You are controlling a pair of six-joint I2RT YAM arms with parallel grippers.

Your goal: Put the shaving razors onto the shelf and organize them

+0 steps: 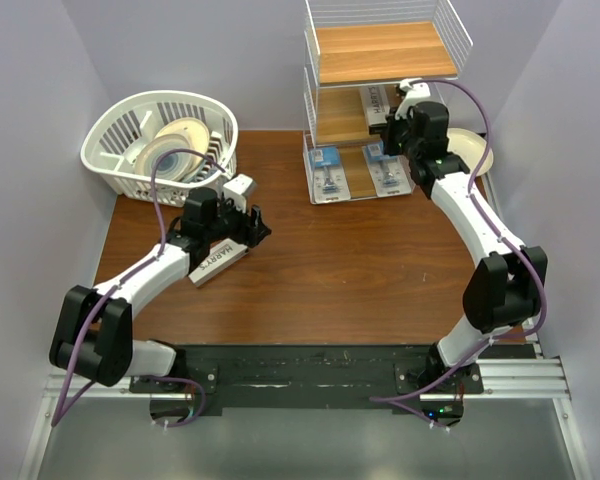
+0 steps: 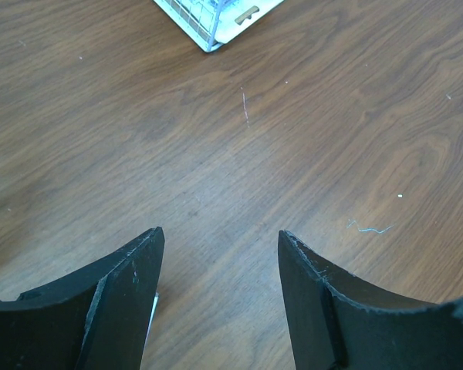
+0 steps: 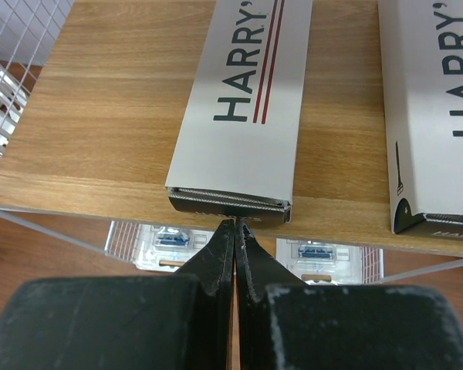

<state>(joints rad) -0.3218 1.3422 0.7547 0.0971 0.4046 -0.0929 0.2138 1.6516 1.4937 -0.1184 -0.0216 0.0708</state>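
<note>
The shelf (image 1: pixel 380 52) stands at the back right. Two white "HARRY'S" boxes lie on its middle tier (image 3: pixel 100 139): one (image 3: pixel 243 100) straight ahead in the right wrist view, one (image 3: pixel 432 108) to its right. My right gripper (image 3: pixel 237 223) is shut and empty, its tips touching the near end of the first box; it also shows in the top view (image 1: pixel 390 118). Two blister packs (image 1: pixel 325 172) (image 1: pixel 388 170) lie on the bottom tier. A third box (image 1: pixel 218 262) lies on the table under my left arm. My left gripper (image 2: pixel 220 235) is open and empty over bare wood.
A white slatted basket (image 1: pixel 115 150) with cream plates stands at the back left. Another cream plate (image 1: pixel 477 148) lies right of the shelf, behind my right arm. The shelf's wire corner (image 2: pixel 208 27) shows ahead of my left gripper.
</note>
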